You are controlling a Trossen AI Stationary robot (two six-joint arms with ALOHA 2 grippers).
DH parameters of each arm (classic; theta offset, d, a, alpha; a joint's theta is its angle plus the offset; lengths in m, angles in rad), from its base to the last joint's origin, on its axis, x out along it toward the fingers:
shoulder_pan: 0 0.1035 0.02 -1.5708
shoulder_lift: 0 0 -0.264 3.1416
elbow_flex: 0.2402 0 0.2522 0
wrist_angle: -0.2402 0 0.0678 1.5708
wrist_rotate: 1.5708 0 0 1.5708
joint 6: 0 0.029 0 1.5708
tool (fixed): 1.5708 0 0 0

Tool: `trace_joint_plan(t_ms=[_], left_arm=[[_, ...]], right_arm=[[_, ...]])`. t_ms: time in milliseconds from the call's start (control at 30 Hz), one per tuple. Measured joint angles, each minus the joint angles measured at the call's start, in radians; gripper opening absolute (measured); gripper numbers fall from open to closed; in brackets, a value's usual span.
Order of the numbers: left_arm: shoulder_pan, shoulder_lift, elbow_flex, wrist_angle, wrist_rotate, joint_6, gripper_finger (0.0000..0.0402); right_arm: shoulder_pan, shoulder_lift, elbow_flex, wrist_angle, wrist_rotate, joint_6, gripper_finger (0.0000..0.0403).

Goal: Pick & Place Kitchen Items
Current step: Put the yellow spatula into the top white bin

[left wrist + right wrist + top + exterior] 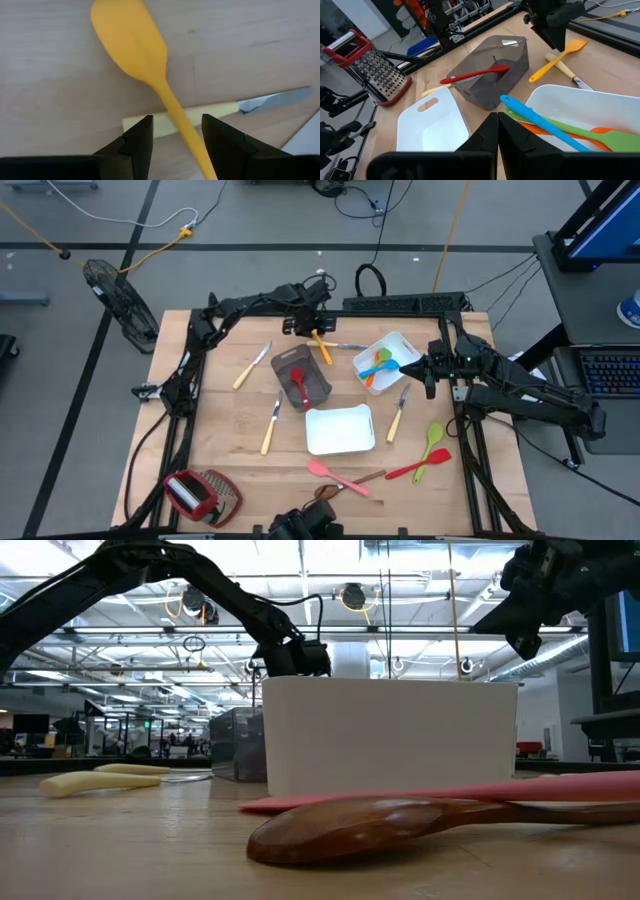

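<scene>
A yellow spatula (131, 42) lies flat on the wooden table at the far middle (322, 348), its thin handle (180, 120) crossing a pale-handled knife (210, 112). My left gripper (177, 142) hangs open just above them and points down, with one finger on either side of the spatula's handle; it touches nothing (555, 30). My right gripper (497, 132) is shut and empty. It waits at the right (405, 368), beside a white tray (392, 345) that holds blue, green and orange utensils.
A grey bin (300, 378) with a red spoon in it stands near the spatula. A second white tray (340, 430) sits mid-table. Loose knives (252, 366), (270, 425), (398, 415), a green spoon (433, 438), a red spatula (420, 465), a pink spatula (335, 475) and a wooden spoon (400, 820) lie around. A grater (200, 492) is near left.
</scene>
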Motion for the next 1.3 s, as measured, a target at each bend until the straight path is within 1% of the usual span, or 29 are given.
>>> trace_joint_plan(t_ms=[667, 833, 1300], left_arm=[[0.014, 0.049, 0.000, 0.019, 0.006, 0.010, 0.0170], [0.019, 0.050, 0.000, 0.020, -0.029, 0.010, 0.0170], [0.019, 0.050, 0.000, 0.023, -0.052, 0.025, 0.0170]], right_arm=[[0.000, 0.000, 0.000, 0.000, 0.000, 0.000, 0.0000], [0.000, 0.000, 0.000, 0.000, 0.000, 0.000, 0.0000], [0.000, 0.000, 0.000, 0.000, 0.000, 0.000, 0.0000]])
